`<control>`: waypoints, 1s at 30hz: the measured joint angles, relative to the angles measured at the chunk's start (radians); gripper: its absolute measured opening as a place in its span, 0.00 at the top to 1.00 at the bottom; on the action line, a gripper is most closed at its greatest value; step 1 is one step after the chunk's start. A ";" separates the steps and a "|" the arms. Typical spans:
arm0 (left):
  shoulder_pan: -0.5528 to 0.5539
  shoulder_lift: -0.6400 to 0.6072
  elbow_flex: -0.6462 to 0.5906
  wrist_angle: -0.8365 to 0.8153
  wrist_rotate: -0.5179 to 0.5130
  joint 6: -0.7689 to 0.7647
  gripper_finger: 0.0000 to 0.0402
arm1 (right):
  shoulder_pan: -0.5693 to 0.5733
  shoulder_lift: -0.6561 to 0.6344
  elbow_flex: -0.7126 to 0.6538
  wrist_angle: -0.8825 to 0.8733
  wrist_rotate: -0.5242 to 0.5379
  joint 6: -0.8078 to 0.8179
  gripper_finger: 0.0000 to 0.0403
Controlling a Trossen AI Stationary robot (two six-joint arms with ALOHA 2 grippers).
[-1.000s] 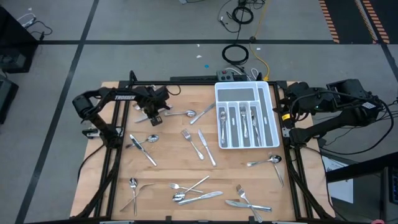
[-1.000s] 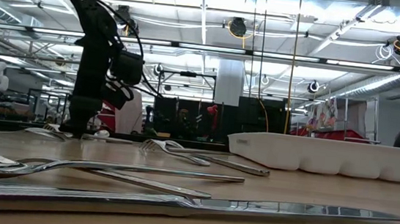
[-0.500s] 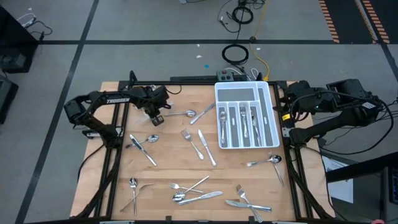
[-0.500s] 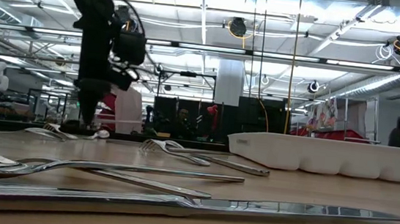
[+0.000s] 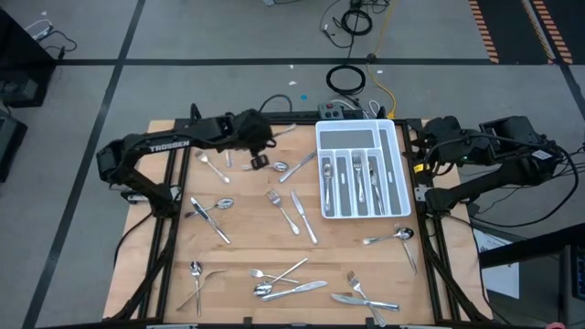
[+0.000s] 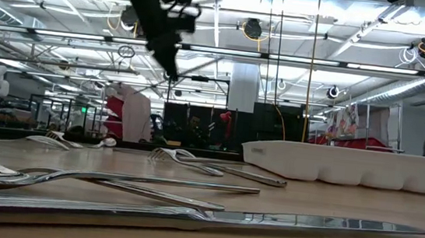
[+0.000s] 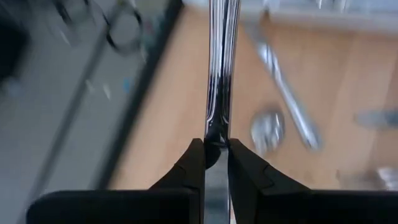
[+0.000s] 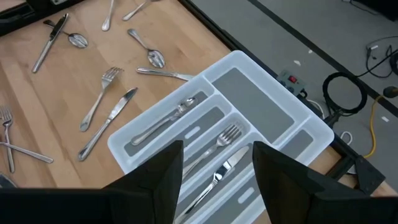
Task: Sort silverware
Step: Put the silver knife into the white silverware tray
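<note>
The left end effector (image 5: 259, 162) hangs above the tabletop (image 5: 247, 238), its fingers (image 7: 196, 163) clamped on the handle of one piece of silverware (image 7: 221, 68). What kind of utensil it is cannot be told. Its long axis runs straight out ahead of the end effector, between the fingers. The white tray (image 5: 399, 198) lies off to that end effector's right, well apart, its compartments running away from the robot, so I judge the piece needs turning to match them. The left arm is much the nearer to the loose pieces on the tabletop. The right end effector (image 8: 214, 171) waits beside the tray's right edge, jaws apart and empty.
</note>
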 joint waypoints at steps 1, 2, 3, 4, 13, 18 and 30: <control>-0.005 0.005 0.025 0.024 -0.014 0.029 0.89 | 0.000 0.000 0.000 0.000 0.000 -0.001 0.54; -0.011 0.014 0.050 0.051 -0.029 0.057 0.89 | 0.000 0.000 0.000 0.000 0.000 -0.001 0.54; -0.015 0.024 0.076 0.074 -0.039 0.083 0.89 | 0.000 0.000 0.000 0.000 0.000 -0.001 0.54; -0.015 0.037 0.099 0.082 -0.048 0.112 0.89 | 0.000 0.000 0.000 0.000 0.000 -0.001 0.54; -0.021 0.298 0.392 0.109 -0.057 0.374 0.89 | 0.000 0.000 0.000 0.000 0.003 -0.002 0.54; -0.050 0.470 0.598 0.114 -0.056 0.498 0.89 | 0.000 0.000 0.000 0.000 0.029 0.007 0.54; -0.120 0.746 0.906 0.145 -0.048 0.902 0.89 | 0.000 0.000 0.000 0.000 0.030 0.017 0.54</control>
